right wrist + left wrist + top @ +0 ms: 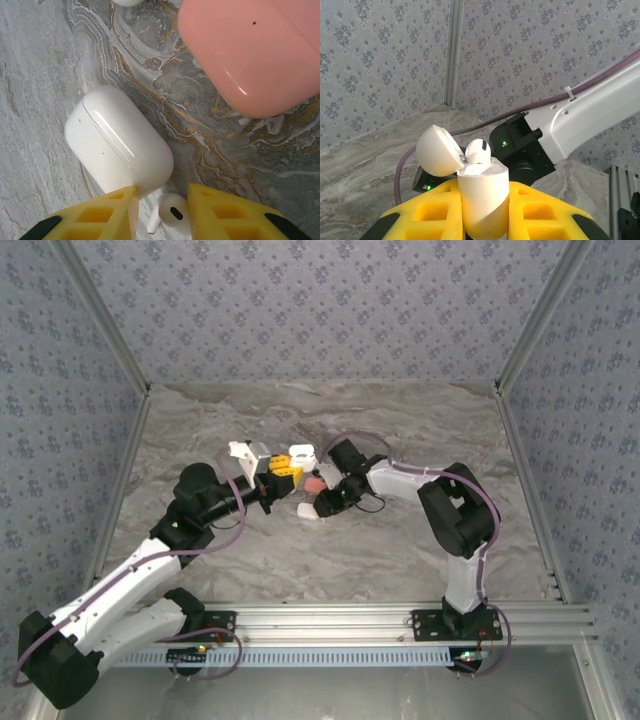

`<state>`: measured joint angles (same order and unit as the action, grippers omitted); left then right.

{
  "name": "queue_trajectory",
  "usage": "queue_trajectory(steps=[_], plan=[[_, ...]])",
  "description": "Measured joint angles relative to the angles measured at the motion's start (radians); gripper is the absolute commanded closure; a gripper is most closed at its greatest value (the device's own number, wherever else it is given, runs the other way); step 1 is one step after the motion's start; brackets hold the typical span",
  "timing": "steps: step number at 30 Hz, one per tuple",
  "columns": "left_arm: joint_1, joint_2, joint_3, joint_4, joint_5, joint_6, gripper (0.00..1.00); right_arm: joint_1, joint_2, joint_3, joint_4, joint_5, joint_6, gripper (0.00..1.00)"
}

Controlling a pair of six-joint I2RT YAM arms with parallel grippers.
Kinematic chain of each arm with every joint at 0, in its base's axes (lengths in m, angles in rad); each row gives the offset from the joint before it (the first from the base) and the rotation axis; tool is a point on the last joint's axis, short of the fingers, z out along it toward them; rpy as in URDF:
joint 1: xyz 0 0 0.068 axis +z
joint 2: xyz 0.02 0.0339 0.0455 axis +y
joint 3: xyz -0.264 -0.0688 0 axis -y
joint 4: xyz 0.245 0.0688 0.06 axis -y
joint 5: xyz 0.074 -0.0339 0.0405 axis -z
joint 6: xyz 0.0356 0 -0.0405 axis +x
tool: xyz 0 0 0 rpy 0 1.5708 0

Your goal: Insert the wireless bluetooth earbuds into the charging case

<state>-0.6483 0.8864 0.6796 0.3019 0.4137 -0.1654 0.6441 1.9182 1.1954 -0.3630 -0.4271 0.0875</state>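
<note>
Left pincer (283, 471) clamped on open white charging case (481, 196), lid up, one earbud (477, 151) seated. Right pincer (162, 194) partly open, straddling loose white earbud (171, 214) on desk (40, 75), just beside closed white case (117, 142). Step: second pickup. Next: pinch earbud without nudging that case.

The table (45, 60) is grey marble veined gold-brown; the walls (370, 55) carry a grey-blue floral print. Beside the coral-pink case (255, 50) lie a closed white case (117, 142) and a white, black-spotted earbud (172, 212). The left gripper (484, 195) has yellow fingers (432, 207) and an open white case (482, 177).
</note>
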Motion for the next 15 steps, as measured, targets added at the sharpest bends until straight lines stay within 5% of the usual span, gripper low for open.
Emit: queue_trajectory(steps=[15], plan=[[0.0, 0.02, 0.0, -0.001, 0.0, -0.003, 0.95, -0.009, -0.009, -0.022, -0.018, 0.015, -0.037, 0.64]])
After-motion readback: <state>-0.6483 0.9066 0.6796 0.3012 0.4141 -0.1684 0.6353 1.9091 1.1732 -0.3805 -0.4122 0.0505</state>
